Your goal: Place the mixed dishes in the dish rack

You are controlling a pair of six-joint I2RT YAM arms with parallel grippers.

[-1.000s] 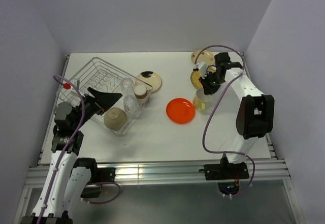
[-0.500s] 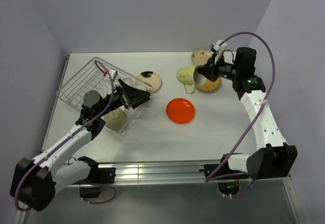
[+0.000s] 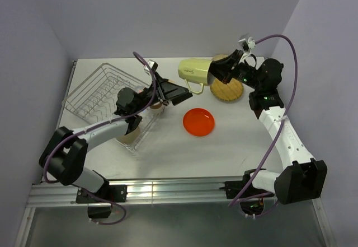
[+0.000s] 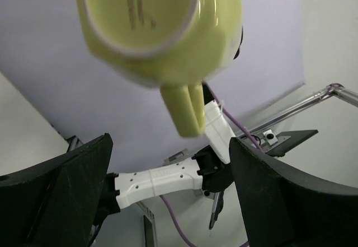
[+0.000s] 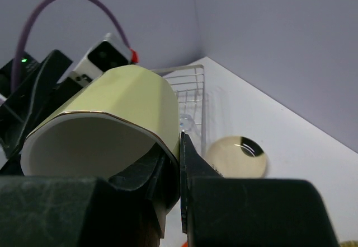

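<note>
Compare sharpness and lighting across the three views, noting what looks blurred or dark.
Top external: evenly lit, pale yellow mug crisp. Left wrist: mug looms close, slightly soft; left fingers dark at both lower corners. Right wrist: right fingers and foreground dark, blurred.

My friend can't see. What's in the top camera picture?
The right pincer holds a pale yellow ceramic mug sideways in the air, close to the open left pincer. Below them a round orange plate lies on the white table, and a silver wire dish rack sits on the left arm's side.
</note>
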